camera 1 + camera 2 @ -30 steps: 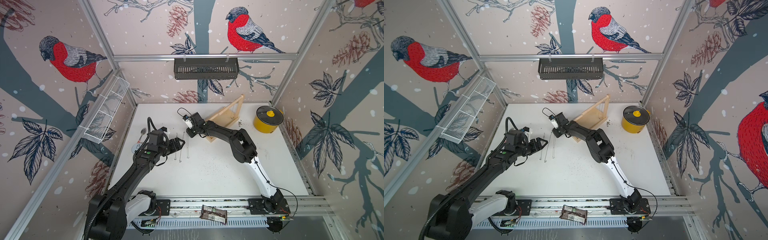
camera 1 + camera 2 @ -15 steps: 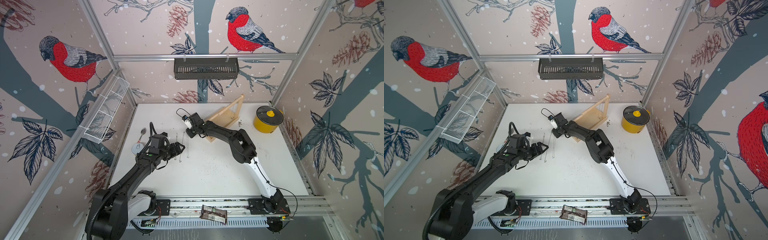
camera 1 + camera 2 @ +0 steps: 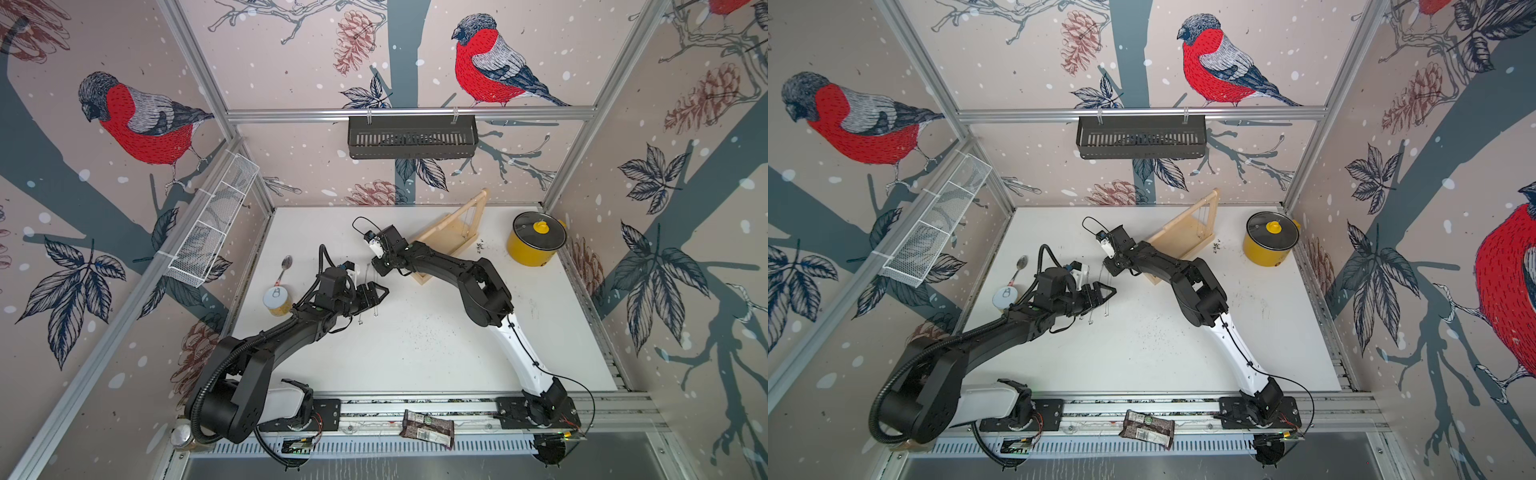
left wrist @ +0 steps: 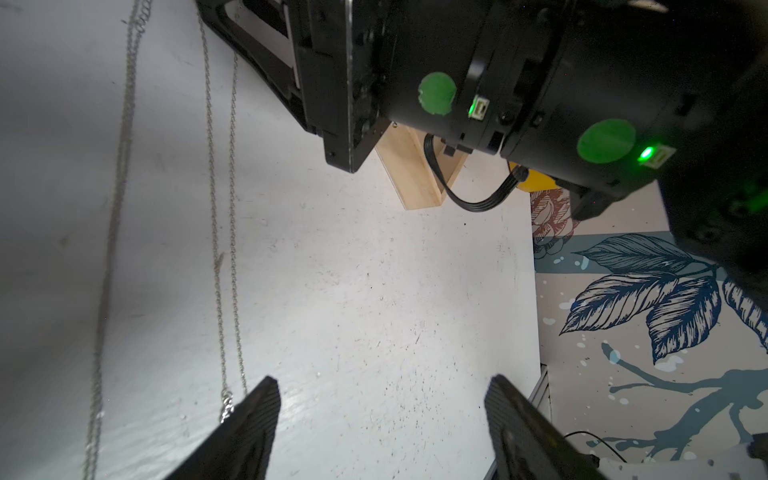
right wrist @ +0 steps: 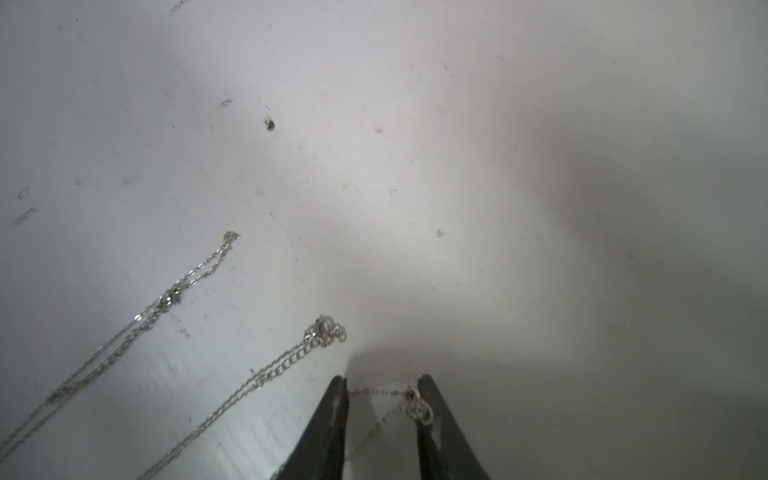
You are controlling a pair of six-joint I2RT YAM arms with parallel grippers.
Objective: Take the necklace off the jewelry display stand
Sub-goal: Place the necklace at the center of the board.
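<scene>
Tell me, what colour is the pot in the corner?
Yellow. The pot shows best in a top view.

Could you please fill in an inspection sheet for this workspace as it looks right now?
Surface: white table, dark specks scattered.
Job's things: jewelry display stand at back, thin chains apparently hanging on it; two necklaces lie flat on table.
Clutter: yellow pot, can, spoon, wrapper on front rail.
Grippers: left gripper open, empty; right gripper slightly open, a third chain across its gap.
Cables: black loop at right wrist, clear of stand.
Surroundings: bird-print walls, black basket, wire basket.
</scene>
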